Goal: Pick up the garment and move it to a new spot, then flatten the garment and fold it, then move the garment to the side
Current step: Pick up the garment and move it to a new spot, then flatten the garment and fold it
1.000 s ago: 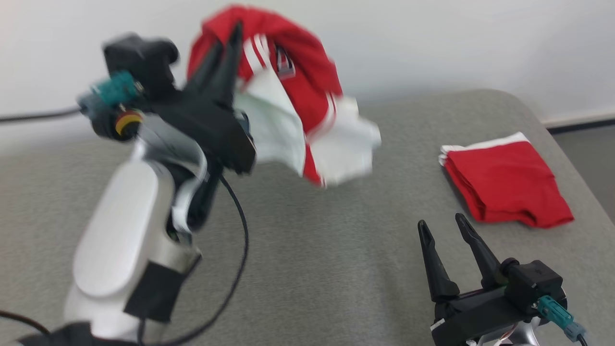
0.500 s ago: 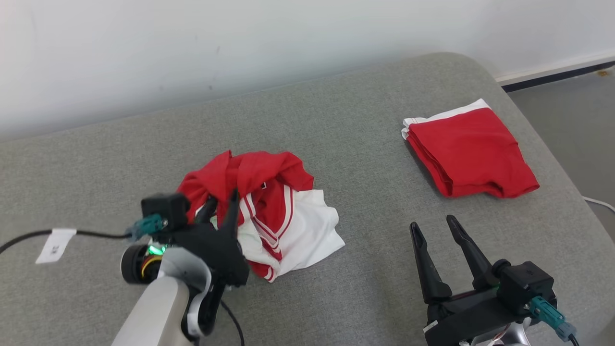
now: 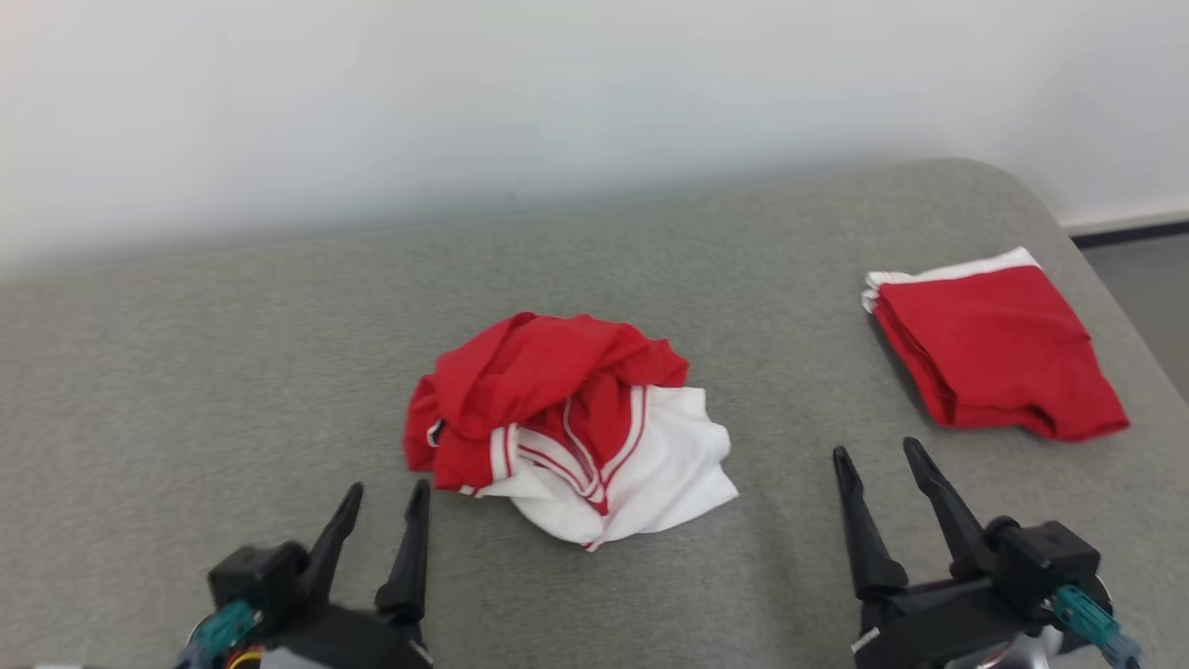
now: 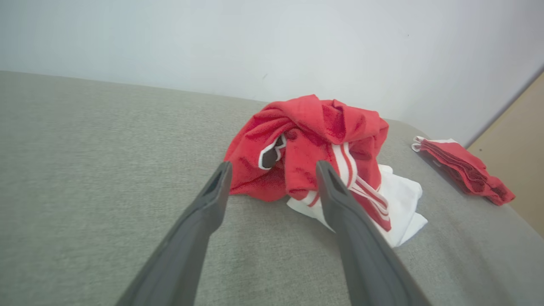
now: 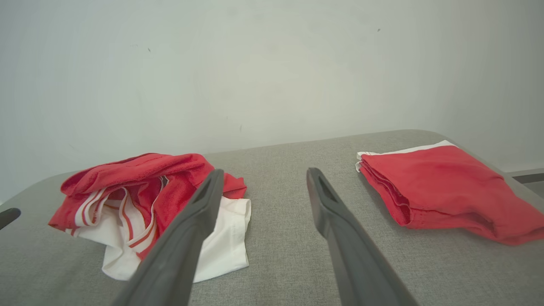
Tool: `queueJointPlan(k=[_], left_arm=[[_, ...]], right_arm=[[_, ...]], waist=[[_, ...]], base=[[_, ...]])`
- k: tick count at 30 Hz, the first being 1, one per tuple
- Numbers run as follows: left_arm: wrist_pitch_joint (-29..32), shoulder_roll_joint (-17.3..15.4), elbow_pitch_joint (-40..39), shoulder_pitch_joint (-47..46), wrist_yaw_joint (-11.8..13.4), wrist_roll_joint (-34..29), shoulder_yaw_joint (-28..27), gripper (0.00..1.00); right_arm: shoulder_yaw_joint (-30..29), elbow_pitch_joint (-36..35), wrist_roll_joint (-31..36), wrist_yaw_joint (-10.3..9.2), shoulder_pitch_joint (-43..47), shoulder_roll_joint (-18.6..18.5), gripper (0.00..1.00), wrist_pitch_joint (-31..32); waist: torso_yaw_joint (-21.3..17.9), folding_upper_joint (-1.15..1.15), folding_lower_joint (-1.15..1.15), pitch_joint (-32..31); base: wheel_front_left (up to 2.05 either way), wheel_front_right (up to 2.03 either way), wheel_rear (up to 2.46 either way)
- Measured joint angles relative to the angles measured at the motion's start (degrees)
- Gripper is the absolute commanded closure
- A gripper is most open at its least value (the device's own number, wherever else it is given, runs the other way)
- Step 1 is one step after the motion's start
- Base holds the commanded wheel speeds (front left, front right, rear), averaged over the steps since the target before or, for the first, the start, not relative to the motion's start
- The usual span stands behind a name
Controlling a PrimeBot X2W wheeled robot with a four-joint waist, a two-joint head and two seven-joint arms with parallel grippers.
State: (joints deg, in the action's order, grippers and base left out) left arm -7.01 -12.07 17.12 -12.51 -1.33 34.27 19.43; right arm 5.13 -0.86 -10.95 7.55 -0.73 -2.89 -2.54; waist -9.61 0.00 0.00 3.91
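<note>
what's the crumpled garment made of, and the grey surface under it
Garment: probably soft knit cloth, matte red and white; it slumps in limp folds. Exact fibre can't be told.
Surface: looks like woven upholstery fabric, matte grey; a fine speckled weave shows.

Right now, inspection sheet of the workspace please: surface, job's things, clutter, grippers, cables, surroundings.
Surface: grey fabric table, bare between the clothes.
Job's things: red and white garment crumpled mid-table, unheld, not flattened.
Clutter: folded red garment at the table's right, apart from the crumpled one.
Grippers: left gripper jaws open, just short of the garment; right gripper jaws open, over bare table.
Cables: teal plug on the right wrist.
Surroundings: white wall behind; floor to the right.
</note>
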Motion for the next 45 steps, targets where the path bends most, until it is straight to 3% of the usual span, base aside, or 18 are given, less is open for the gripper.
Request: queueJointPlan(k=[7,11,17,30,45], left_arm=[[-7.05,-1.45,-7.09,8.16,1.94,-3.16,-2.42,0.0],[-7.86,-1.85,-10.33,10.97,1.8,-6.43,-3.86,0.0],[-8.02,-0.16,-15.56,15.85,1.66,-13.15,-10.7,0.0],[-8.02,4.72,-12.71,19.56,-4.2,-19.83,-17.1,0.0],[-8.02,6.76,-11.1,19.4,-5.8,-20.31,-18.08,0.0]], right_arm=[[-3.85,0.93,0.34,0.0,1.15,0.03,0.0,-1.79],[-5.38,2.14,0.08,0.0,2.22,-0.01,0.0,-3.82],[-5.23,5.67,1.41,0.0,3.08,-0.01,0.0,-6.16],[-4.24,11.61,1.72,0.0,2.98,0.03,0.0,-5.72],[-4.13,11.83,1.87,0.0,2.17,0.02,0.0,-5.72]], waist=[[5.09,0.0,0.0,-1.68],[7.88,0.0,0.0,-2.54],[10.59,0.0,0.0,-3.88],[10.13,0.0,0.0,-5.33],[9.73,0.0,-0.01,-4.7]], base=[[0.0,0.0,0.0],[0.0,0.0,0.0],[0.0,0.0,0.0],[0.0,0.0,0.0],[0.0,0.0,0.0]])
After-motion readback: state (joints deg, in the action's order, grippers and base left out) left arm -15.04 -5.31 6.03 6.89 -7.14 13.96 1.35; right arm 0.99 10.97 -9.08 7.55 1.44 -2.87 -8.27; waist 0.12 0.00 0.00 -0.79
